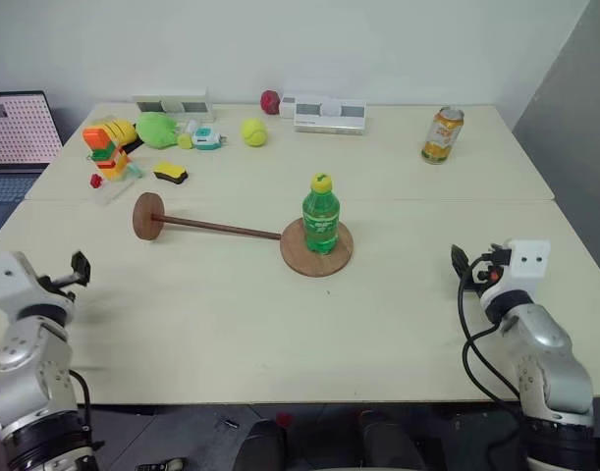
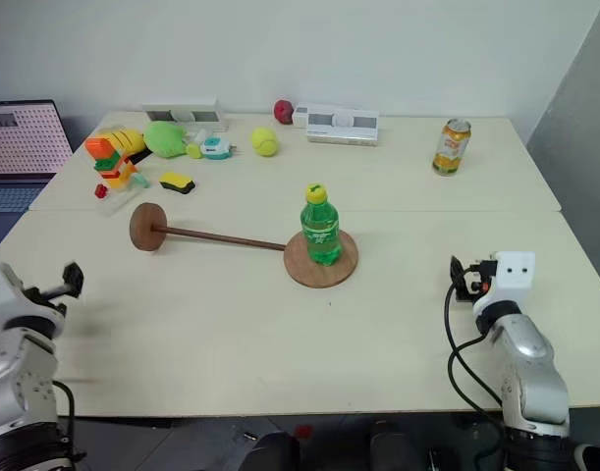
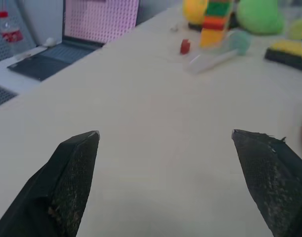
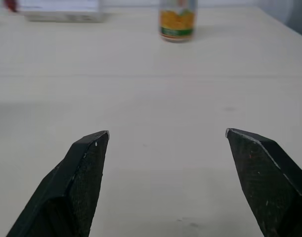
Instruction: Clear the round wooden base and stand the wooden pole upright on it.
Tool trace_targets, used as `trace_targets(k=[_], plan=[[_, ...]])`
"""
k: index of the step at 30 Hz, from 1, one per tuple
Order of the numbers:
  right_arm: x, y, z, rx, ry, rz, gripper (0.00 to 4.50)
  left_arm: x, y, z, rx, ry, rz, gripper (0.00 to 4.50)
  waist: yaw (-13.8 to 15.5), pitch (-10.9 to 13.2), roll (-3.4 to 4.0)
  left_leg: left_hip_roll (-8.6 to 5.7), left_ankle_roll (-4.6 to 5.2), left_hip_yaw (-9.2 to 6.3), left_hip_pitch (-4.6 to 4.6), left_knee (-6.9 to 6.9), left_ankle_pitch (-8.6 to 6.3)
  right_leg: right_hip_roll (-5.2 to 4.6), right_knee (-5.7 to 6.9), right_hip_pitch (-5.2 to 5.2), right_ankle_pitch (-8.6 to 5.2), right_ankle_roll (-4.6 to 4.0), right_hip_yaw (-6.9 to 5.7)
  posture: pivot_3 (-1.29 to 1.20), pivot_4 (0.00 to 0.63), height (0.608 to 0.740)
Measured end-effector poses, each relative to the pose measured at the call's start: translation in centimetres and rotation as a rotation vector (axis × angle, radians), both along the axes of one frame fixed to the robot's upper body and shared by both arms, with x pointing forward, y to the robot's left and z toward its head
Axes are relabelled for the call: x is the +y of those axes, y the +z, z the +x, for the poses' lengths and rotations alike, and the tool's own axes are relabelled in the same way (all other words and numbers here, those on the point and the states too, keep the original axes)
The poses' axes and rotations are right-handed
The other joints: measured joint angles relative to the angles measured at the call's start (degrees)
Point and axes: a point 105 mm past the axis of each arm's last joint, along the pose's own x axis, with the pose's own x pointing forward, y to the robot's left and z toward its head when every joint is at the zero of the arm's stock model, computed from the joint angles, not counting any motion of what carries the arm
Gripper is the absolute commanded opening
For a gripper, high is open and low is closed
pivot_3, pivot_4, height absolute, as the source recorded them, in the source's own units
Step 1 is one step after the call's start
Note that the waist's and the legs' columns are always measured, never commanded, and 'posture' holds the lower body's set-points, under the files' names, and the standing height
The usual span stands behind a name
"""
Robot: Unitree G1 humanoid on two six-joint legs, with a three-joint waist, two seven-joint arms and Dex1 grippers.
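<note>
While a green bottle (image 1: 320,215) stood on the round wooden base (image 1: 316,257), both the left end effector (image 3: 165,143) and the right end effector (image 4: 166,136) hovered spread and empty.

Head stereo high; wrist cameras table-level

green bottle (image 1: 320,218) occupying round wooden base (image 1: 316,248)

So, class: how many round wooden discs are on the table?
2: the round wooden base under the green bottle, and a smaller disc on the end of the wooden pole lying left of it.
</note>
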Motion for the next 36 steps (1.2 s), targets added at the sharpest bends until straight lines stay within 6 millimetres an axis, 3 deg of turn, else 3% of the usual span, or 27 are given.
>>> trace_targets(k=[4,6,9,13,19,26,30,36], plan=[[3.9,2.6,0.2,0.017,0.298,0.023,3.96,-5.5,6.2,1.2,-0.123,-0.330,0.100,4.50,0.1,0.0,0.00,-0.06,0.00,0.01,-0.01,0.01,0.00,-0.02,-0.06,0.05,0.00,0.00,0.00,0.00,0.150,0.740],[5.7,3.9,0.1,0.027,0.434,0.040,3.96,-9.3,7.8,1.3,-0.119,-0.524,0.172,4.50,-0.1,0.0,0.00,-0.06,0.01,0.03,0.00,-0.02,0.00,-0.01,-0.10,0.04,0.00,0.00,0.02,0.00,0.150,0.740],[8.2,6.3,0.2,0.021,0.623,0.061,3.96,-14.7,7.7,1.0,-0.062,-0.812,0.238,4.50,-0.2,0.0,0.05,-0.04,0.01,0.03,0.02,-0.03,0.00,0.03,-0.08,0.03,0.00,0.00,0.02,0.00,0.150,0.740],[10.1,7.8,1.8,0.021,0.717,0.084,3.96,-18.9,6.5,0.0,0.018,-1.075,0.222,4.50,-0.7,0.1,0.05,0.02,0.02,0.00,0.01,-0.03,-0.01,0.11,-0.05,0.00,-0.01,-0.02,-0.01,0.00,0.150,0.740],[13.1,8.6,2.9,0.024,0.823,0.116,3.96,-20.6,6.6,-1.4,0.077,-1.253,0.254,4.50,-0.7,0.1,0.07,0.02,0.02,0.02,-0.07,-0.04,-0.01,0.08,-0.10,-0.08,-0.01,-0.02,0.00,0.00,0.150,0.740],[16.4,7.9,4.6,0.009,0.857,0.088,3.96,-21.2,6.2,-1.7,0.107,-1.294,0.261,4.50,-0.8,0.1,0.08,0.02,0.01,0.02,-0.07,-0.04,0.00,0.08,-0.07,-0.11,-0.01,-0.02,0.00,0.00,0.150,0.740],[17.1,7.0,5.3,0.014,0.862,0.082,3.96,-21.3,6.2,-1.7,0.102,-1.284,0.268,4.50,-0.9,0.1,0.08,0.00,0.01,0.02,-0.10,-0.03,0.00,0.04,-0.08,-0.12,-0.01,-0.02,0.00,0.00,0.150,0.740],[18.2,7.4,5.6,-0.006,0.897,0.053,3.96,-21.5,6.1,-1.7,0.092,-1.274,0.260,4.50,-1.2,0.1,0.09,0.02,0.01,0.03,-0.09,-0.04,0.00,0.05,-0.04,-0.16,-0.01,-0.02,0.02,0.00,0.150,0.740]])
